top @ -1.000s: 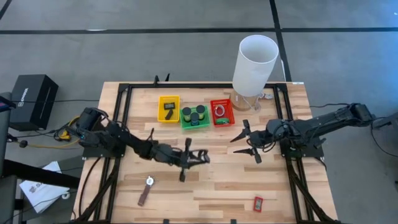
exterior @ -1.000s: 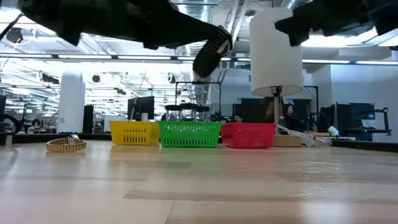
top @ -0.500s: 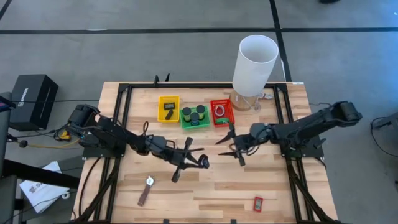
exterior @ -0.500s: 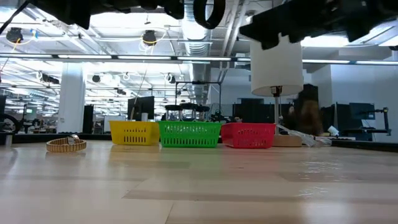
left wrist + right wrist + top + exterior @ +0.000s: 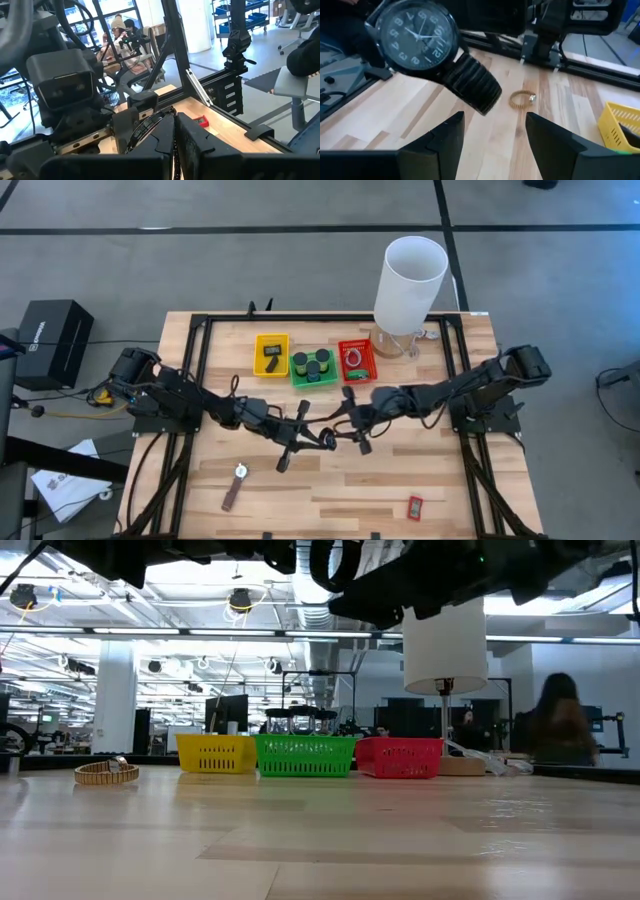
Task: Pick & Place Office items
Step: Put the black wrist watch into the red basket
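Note:
A black wristwatch point(image 5: 415, 31) with a dark dial and a ribbed band is held up over the table's middle by my left gripper point(image 5: 312, 438), which is shut on it. In the low view the watch point(image 5: 335, 560) shows as a ring high above the table. My right gripper point(image 5: 348, 423) reaches in from the table's right and is open. Its fingers point(image 5: 445, 137) stand just short of the watch and do not touch it. A gold-banded watch point(image 5: 521, 98) lies on the table near the left. A red rectangle point(image 5: 415, 506) lies near the near edge. My left gripper pinches the black watch by its band point(image 5: 150, 121) between its two shut fingers, coming roughly level from the table's left. The watch is lifted clear of the table, and its dial point(image 5: 415, 31) faces my right gripper.
Yellow tray point(image 5: 271, 355), green tray point(image 5: 314, 367) and red tray point(image 5: 356, 361) stand in a row at the far side, each with items in it. The tall white cylinder point(image 5: 409, 280) stands to their right. A person point(image 5: 560, 730) is in the room behind.
My right gripper has moved toward the table's left, from right of centre up to the watch, staying open. My left gripper first raised the watch higher above the table and shifted slightly toward the near edge, then held still.

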